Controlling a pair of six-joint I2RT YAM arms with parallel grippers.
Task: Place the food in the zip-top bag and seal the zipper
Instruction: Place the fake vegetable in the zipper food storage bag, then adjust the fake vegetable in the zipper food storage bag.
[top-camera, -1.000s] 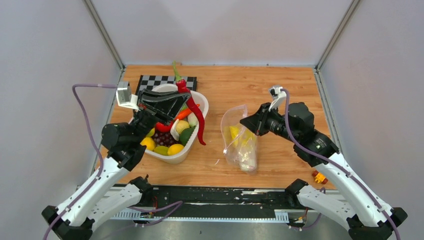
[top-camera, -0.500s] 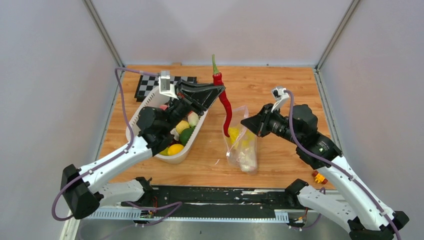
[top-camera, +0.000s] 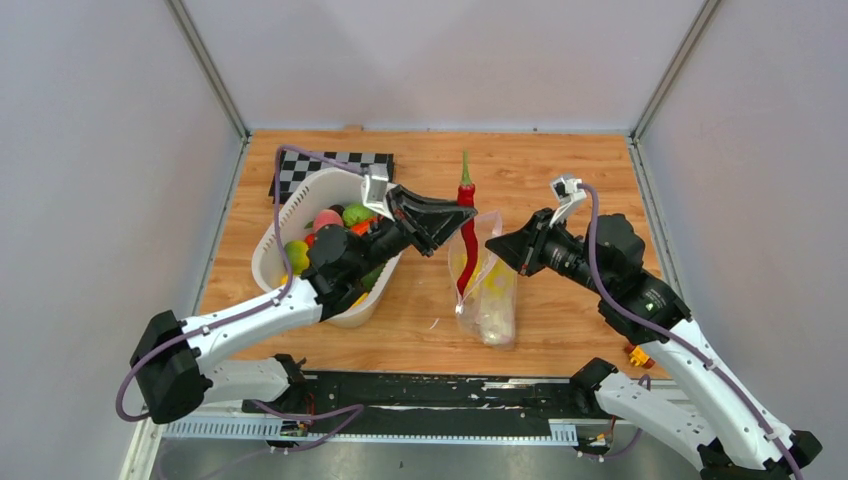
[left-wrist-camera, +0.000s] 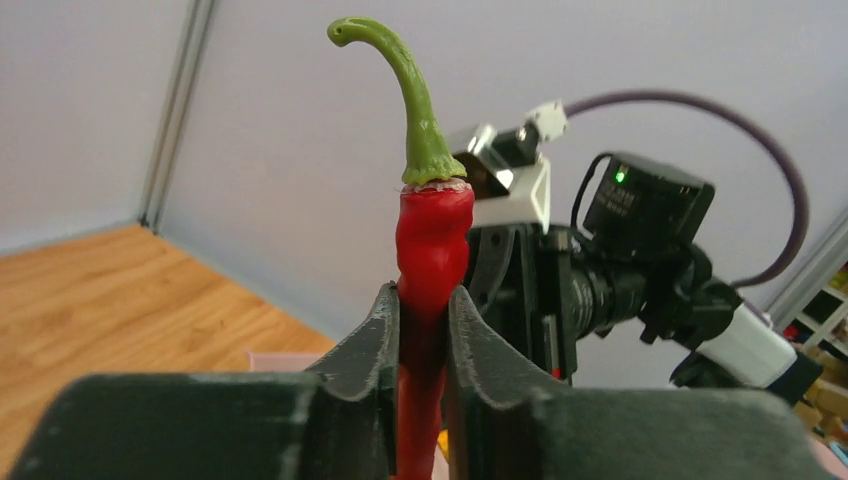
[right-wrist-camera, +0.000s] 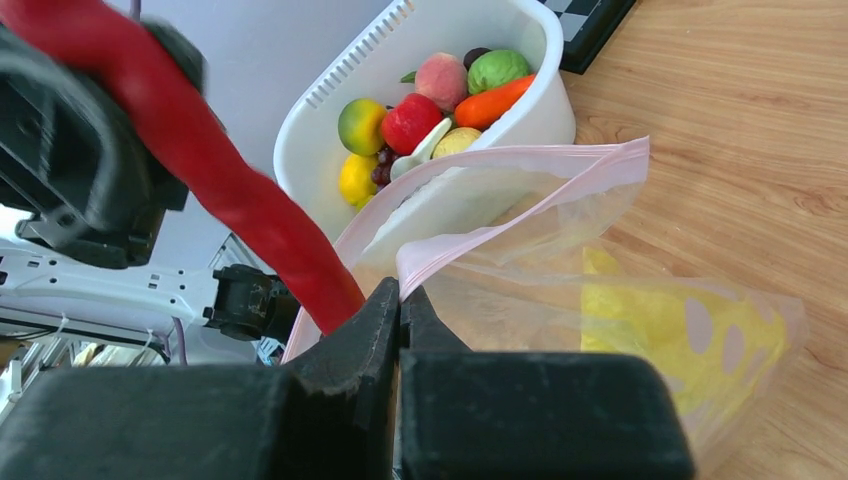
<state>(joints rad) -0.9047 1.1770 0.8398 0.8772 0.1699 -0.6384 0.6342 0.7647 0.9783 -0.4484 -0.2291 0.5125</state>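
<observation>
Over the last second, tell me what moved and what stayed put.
The left end effector, shut on the red chili throughout, swung it from above the basket rightward to the bag, where its tip now hangs at the open mouth. The right end effector stayed pinched on the bag's rim; bag and basket held their places.

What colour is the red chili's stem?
Green: the stem of the chili shows best in the left wrist view.
</observation>
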